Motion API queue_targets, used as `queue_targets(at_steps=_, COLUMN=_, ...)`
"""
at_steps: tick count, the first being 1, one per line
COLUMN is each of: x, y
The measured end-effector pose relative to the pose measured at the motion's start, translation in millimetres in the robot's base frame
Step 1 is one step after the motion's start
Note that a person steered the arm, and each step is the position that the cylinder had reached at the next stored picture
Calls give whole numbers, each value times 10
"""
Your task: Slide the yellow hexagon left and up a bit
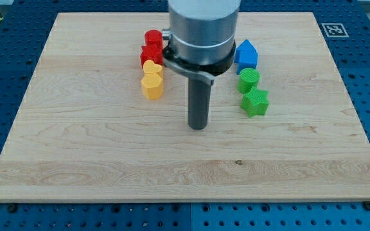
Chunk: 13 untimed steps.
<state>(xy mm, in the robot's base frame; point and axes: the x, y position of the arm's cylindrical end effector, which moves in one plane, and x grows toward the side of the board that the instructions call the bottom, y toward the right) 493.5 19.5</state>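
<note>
Two yellow blocks sit left of the board's centre. The lower one [152, 86] looks like the hexagon. The upper one [151, 67] looks heart-shaped and touches it. My tip [198, 127] rests on the board to the right of and below the yellow hexagon, about a block's width or more away, touching no block. The arm's grey body hides the board behind the rod.
Two red blocks [151, 46] are stacked in a column just above the yellow ones. A blue block [246, 54], a green rounded block [249, 79] and a green star [255, 102] form a column right of the rod. The wooden board [76, 147] lies on a blue perforated table.
</note>
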Motion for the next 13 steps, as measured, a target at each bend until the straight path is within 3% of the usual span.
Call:
queue_targets(at_steps=2, x=-146, y=-70)
queue_targets(at_steps=4, x=-578, y=-330)
queue_targets(at_steps=5, x=-694, y=-669)
queue_targets(at_steps=7, x=-754, y=-1139)
queue_targets(at_steps=9, x=-315, y=-1095)
queue_targets(at_steps=11, x=-417, y=-1555)
queue_targets(at_steps=13, x=-942, y=-1580)
